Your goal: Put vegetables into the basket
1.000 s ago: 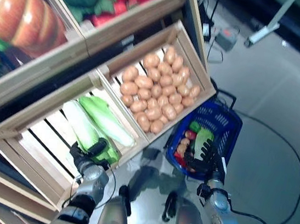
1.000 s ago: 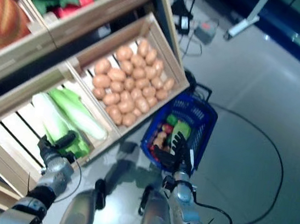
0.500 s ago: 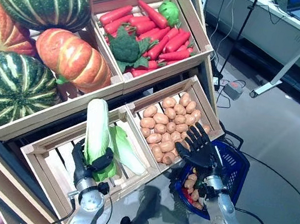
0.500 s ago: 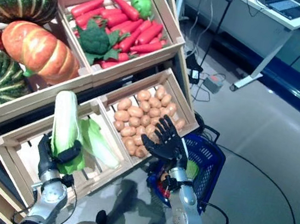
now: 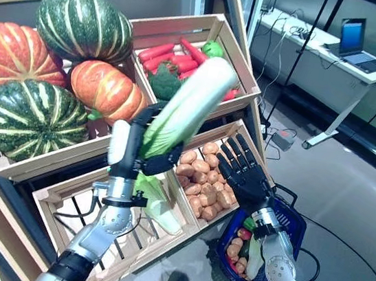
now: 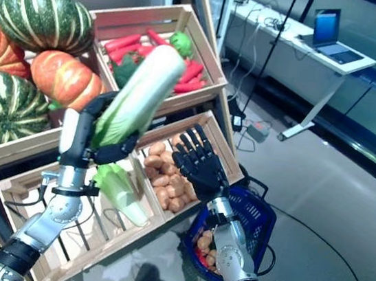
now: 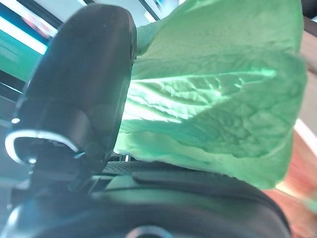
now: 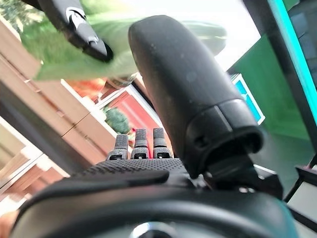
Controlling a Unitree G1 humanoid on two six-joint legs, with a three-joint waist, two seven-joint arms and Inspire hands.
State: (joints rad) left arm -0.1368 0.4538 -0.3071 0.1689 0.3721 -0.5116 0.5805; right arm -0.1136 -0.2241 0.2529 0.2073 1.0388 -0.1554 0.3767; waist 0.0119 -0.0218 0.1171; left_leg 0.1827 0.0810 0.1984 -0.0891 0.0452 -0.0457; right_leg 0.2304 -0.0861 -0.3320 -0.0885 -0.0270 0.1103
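Observation:
My left hand (image 5: 133,148) is shut on a long white and green cabbage (image 5: 183,104) and holds it up in front of the wooden stand, tilted toward the upper right. Its green leaves show close past the thumb in the left wrist view (image 7: 218,109). My right hand (image 5: 244,177) is open with straight spread fingers, raised above the blue plastic basket (image 5: 292,227), just right of the cabbage's leafy end. The basket stands on the floor by the stand's lower right corner. Small brown potatoes (image 5: 237,249), a red vegetable and a pale green one lie in it.
The wooden stand (image 5: 242,70) with sloping crates takes up the left and middle. A white desk (image 5: 337,60) with a laptop stands at the back right. Grey floor (image 5: 353,204) lies to the right of the basket.
My left hand has lifted the cabbage out of the lower crate and swung it up and to the right. My right hand has risen a lot. The camera has tilted up.

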